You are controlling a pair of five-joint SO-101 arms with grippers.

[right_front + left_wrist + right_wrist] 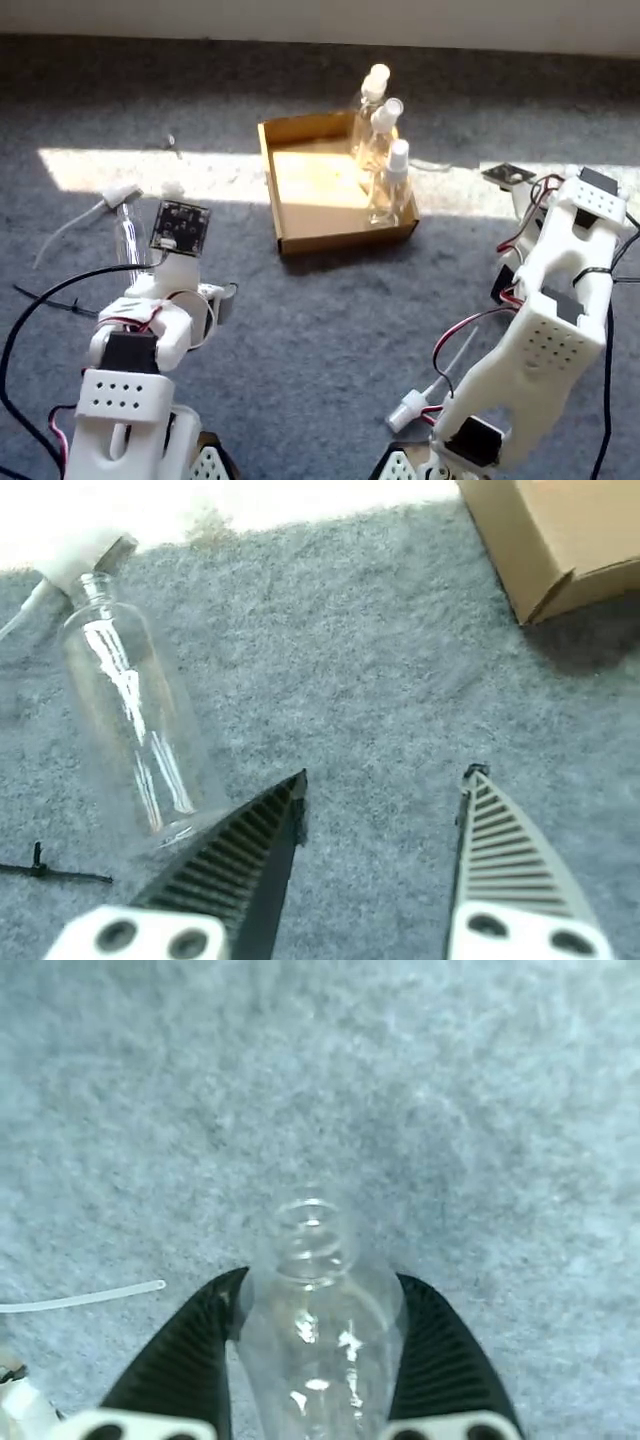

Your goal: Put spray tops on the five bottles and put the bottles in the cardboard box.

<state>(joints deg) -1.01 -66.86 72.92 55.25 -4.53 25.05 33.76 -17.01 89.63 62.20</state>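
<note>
Three capped bottles (380, 140) are standing in the cardboard box (305, 190); right tool (320, 1282) is gripping a topless bottle (312, 1320), left tool (386, 774) gaping wide beside the fifth bottle (130, 730).

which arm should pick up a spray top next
Left. The left gripper is open and empty, and a loose spray top lies close by it. The right gripper is shut on an uncapped bottle, so it probably cannot pick anything else up.
</note>
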